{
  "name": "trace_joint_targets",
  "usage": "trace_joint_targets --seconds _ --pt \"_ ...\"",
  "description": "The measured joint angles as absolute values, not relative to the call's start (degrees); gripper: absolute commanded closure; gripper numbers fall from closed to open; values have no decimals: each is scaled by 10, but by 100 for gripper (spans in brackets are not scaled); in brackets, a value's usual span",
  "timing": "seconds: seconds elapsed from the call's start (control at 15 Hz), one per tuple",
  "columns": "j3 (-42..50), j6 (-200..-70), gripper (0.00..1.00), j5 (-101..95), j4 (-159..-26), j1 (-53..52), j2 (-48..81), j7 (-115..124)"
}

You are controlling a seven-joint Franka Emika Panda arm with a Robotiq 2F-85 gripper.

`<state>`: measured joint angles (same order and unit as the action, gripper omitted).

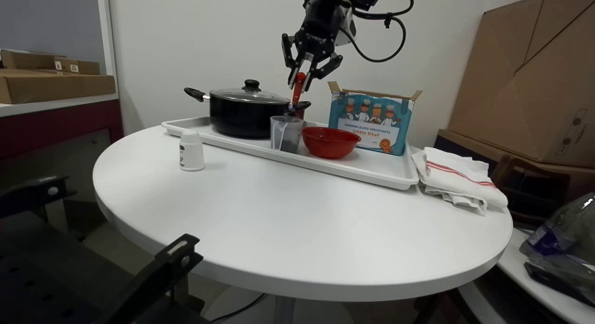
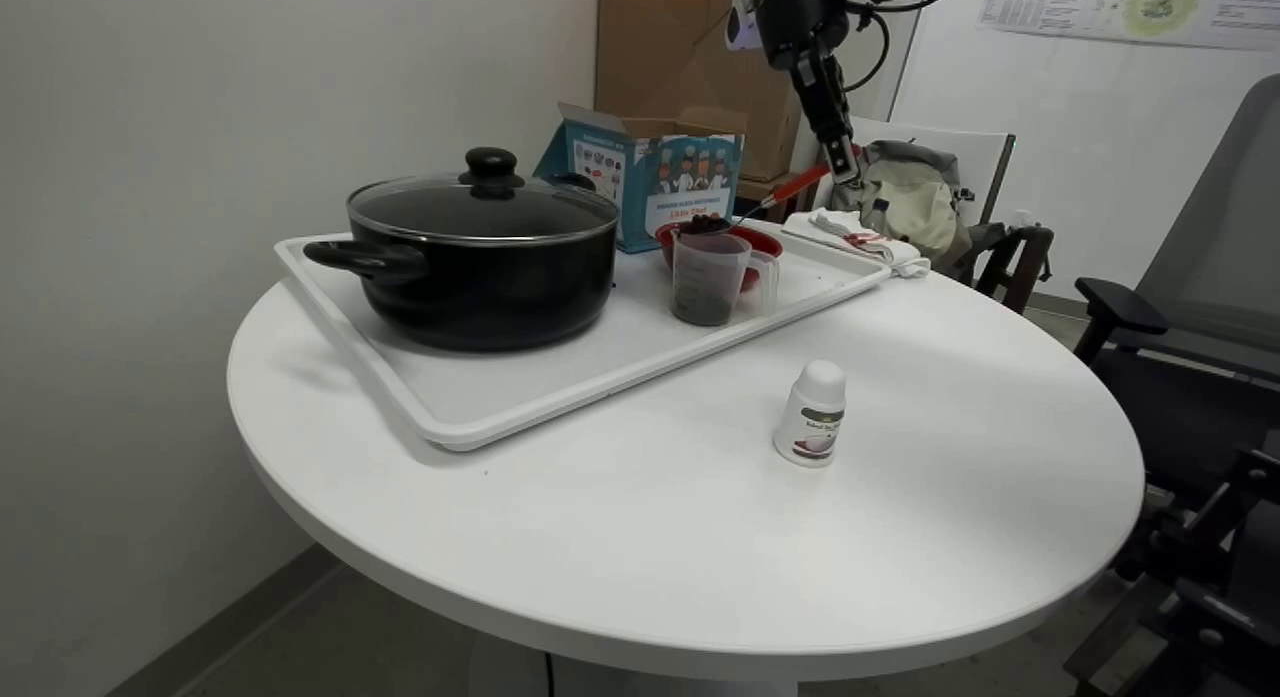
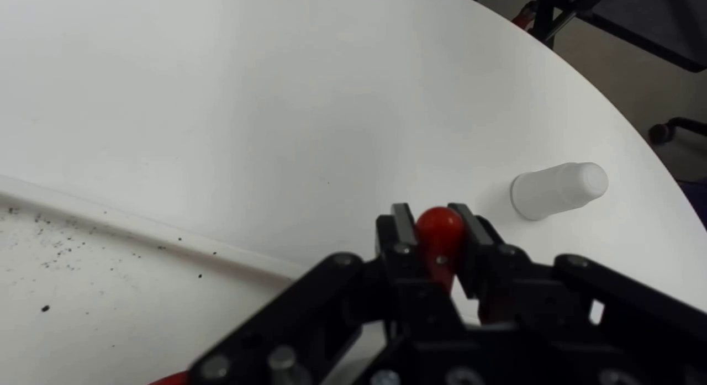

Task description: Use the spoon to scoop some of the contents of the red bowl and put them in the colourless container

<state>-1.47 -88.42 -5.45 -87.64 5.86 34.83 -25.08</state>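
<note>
My gripper (image 1: 301, 82) is shut on the reddish-orange handle of the spoon (image 2: 797, 184), whose end shows between the fingers in the wrist view (image 3: 441, 230). The spoon tilts down from the gripper (image 2: 843, 162). Its head carries a heap of dark contents at the rim of the colourless container (image 2: 705, 277); I cannot tell if it touches. This clear cup has a side handle and dark stuff low inside, and also shows in an exterior view (image 1: 285, 134). The red bowl (image 1: 331, 143) stands beside it, partly hidden behind it in an exterior view (image 2: 767, 243).
A black lidded pot (image 2: 485, 267) stands on the white tray (image 2: 540, 402) near the cup. A blue box (image 1: 369, 122) stands behind the red bowl. A white bottle (image 2: 812, 414) stands on the table. A folded towel (image 1: 458, 175) lies beside the tray. Dark specks lie on the tray.
</note>
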Motion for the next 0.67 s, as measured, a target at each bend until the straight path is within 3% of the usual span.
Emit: trace_joint_targets --seconds 0.67 --pt "-15 -847 89 -57 -843 58 369 -249"
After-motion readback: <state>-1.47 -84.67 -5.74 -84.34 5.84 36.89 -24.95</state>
